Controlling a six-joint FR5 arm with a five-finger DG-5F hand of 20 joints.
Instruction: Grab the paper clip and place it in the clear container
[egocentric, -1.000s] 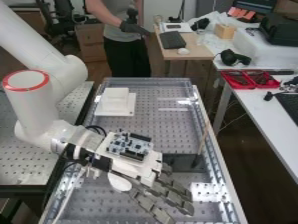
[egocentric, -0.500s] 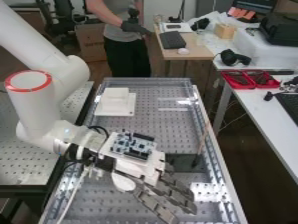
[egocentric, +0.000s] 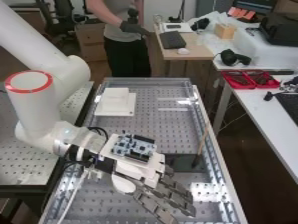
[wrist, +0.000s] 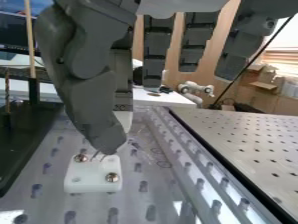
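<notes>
Sits down at lower centre of the high view, with the hand (egocentric: 176, 197) holding still over the last second. Fingers straight and open, gripping nothing. Thin wire, probably the paper clip (wrist: 95, 156), right by the thumb tip at the white block (wrist: 86, 187). Looks like fine lining-up; needs a pinch before heading for the clear container.

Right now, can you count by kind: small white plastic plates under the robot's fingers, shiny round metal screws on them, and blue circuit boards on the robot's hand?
White plates: 1
Metal screws: 2
Circuit boards: 1
Total: 4
</notes>
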